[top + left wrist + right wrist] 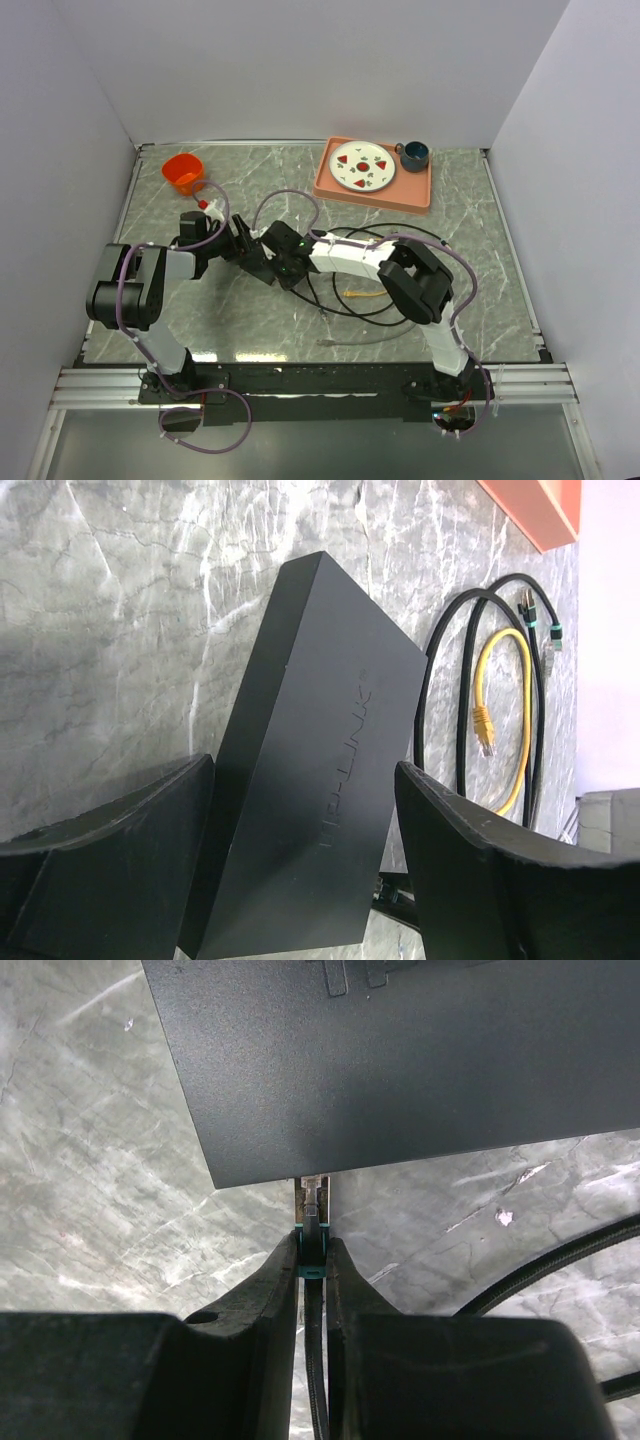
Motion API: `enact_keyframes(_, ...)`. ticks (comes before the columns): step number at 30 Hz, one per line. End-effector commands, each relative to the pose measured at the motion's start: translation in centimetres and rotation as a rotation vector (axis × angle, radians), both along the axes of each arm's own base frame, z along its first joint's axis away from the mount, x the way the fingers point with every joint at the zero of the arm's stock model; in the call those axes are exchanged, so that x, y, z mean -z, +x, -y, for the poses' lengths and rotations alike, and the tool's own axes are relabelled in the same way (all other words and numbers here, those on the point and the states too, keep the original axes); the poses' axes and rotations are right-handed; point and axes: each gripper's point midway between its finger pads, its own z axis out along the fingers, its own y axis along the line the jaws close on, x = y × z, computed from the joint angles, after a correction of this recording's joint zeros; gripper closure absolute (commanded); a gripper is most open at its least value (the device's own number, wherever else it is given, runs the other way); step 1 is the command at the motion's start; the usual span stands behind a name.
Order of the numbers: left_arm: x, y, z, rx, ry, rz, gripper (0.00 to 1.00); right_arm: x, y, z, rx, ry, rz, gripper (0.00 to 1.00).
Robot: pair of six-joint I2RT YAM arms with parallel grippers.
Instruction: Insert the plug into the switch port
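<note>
Switch box (320,760) lies flat on the worktop (500,290), at about 9 o'clock from its centre in the top view. We read the left jaws as clamped across its width, one finger against each long side. We judge that a brace, so the box won't slide when pushed. Right jaws are clenched on the plug (313,1205) just behind its tip, at the teal boot, with the cable trailing back toward 6 o'clock between the fingers. Gripping that close keeps the tip stiff and aimed. In the right wrist view the plug points to 12 o'clock and its tip meets the box's near edge. The switch port hides under that edge, so we cannot tell whether the tip is in. A spare yellow cable (505,720) lies loose at 3 o'clock of the box.
</note>
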Motion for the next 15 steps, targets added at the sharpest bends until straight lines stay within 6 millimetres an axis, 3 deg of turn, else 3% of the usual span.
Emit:
enact_keyframes(1, -0.6, -1.0, 0.9, 0.036, -0.053, 0.009, 0.24, -1.1, 1.3, -2.2, 0.038, 0.055, 0.022, 1.0)
enact_keyframes(6, -0.3, -2.2, 1.6, 0.055, -0.076, -0.01, 0.28, -3.0, 2.2, -3.4, 0.047, 0.142, 0.078, 1.0)
enact_keyframes(15, 0.0, -3.7, 4.1, 0.144, -0.082, -0.024, 0.47, -6.6, 3.6, -4.1, 0.039, 0.285, 0.211, 1.0)
